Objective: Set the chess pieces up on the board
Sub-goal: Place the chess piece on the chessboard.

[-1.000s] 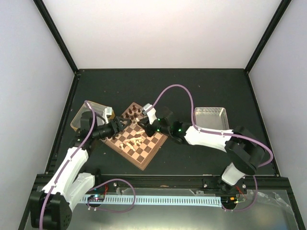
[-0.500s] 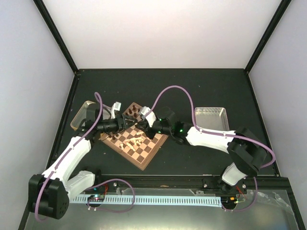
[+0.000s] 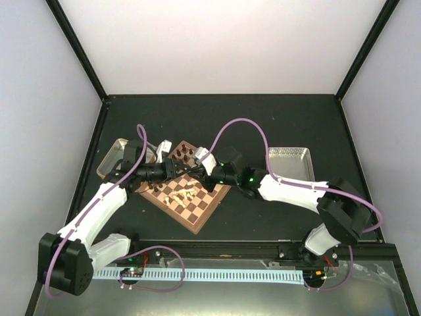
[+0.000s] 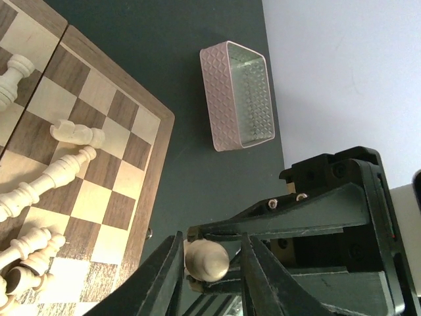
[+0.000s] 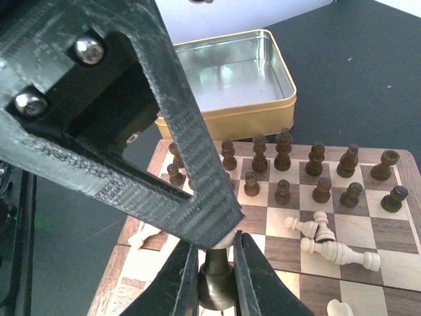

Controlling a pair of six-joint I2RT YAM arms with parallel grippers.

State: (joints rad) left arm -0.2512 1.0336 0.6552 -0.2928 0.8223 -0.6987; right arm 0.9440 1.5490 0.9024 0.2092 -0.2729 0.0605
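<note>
Over the board point(image 3: 197, 214), the right fingers point(image 5: 184, 283) pinch a pale piece point(image 5: 216, 286) lengthwise, its pale far end point(image 4: 207, 260) between the close-set left fingers point(image 4: 164, 276), whose hold I cannot tell.

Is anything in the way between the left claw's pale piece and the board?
Yes: the right gripper, shut on the same pale piece, sits tip to tip with the left gripper. Toppled pale pieces also clutter the board's middle squares.
</note>
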